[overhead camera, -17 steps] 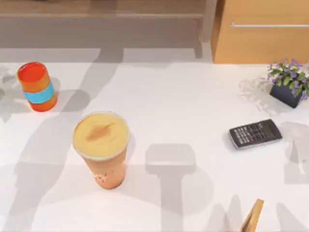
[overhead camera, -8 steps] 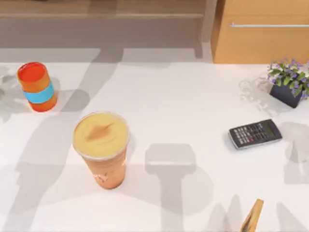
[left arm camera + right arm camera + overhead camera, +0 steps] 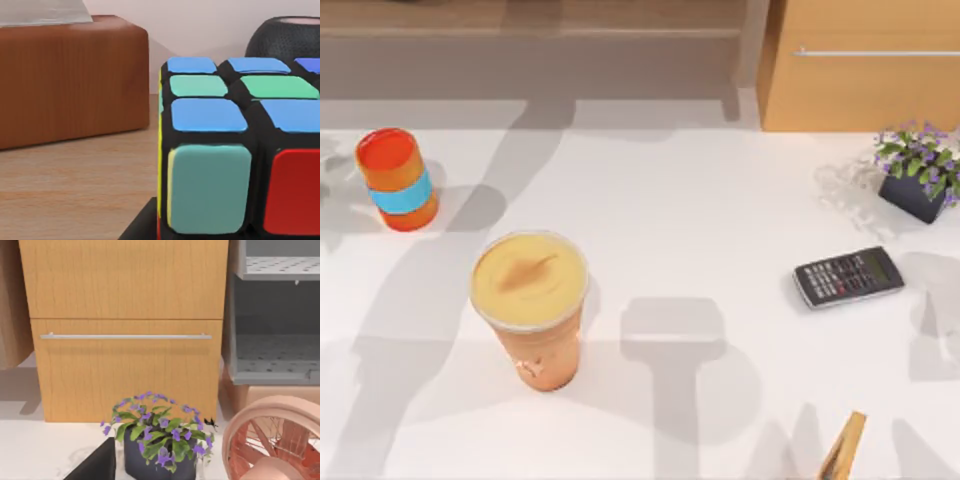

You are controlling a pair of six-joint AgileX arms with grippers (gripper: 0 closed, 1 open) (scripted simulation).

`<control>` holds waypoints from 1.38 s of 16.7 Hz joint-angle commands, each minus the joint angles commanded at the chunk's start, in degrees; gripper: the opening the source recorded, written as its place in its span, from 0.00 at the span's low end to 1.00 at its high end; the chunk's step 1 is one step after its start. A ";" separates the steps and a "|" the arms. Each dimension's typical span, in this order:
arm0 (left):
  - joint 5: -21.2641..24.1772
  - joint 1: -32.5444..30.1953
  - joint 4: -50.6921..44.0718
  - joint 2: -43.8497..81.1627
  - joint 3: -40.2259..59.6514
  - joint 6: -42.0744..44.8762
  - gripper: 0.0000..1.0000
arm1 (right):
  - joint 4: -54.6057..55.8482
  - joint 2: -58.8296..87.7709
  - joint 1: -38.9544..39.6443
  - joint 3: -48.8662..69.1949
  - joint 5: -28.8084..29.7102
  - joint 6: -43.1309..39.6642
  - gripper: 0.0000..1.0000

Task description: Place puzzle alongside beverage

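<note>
The puzzle (image 3: pixel 235 150) looms very close in the left wrist view, a black-edged cube with blue, green, teal and red squares, standing on a wooden surface. A dark part of my left gripper (image 3: pixel 142 226) sits just below its near corner. The beverage (image 3: pixel 530 305), a clear cup of creamy yellow-orange smoothie, stands upright on the white table left of centre in the top view. A dark part of my right gripper (image 3: pixel 95 465) shows low in the right wrist view, facing the potted plant (image 3: pixel 160 440).
An orange cylinder with a blue band (image 3: pixel 396 178) stands at the far left. A calculator (image 3: pixel 848 276) and the plant (image 3: pixel 918 170) are at the right, with a wooden cabinet (image 3: pixel 865 65) behind. A brown box (image 3: pixel 70 80) and a black round object (image 3: pixel 282 42) stand behind the puzzle. A pink fan (image 3: pixel 275 440) is beside the plant.
</note>
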 joint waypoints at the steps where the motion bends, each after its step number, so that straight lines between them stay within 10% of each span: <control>1: 0.00 0.00 0.00 0.00 0.00 0.00 0.10 | 0.00 0.00 0.00 0.00 0.00 0.00 1.00; 23: -0.16 -0.32 -3.58 -1.03 3.35 -0.18 0.00 | 0.00 0.00 0.00 0.00 0.00 0.00 1.00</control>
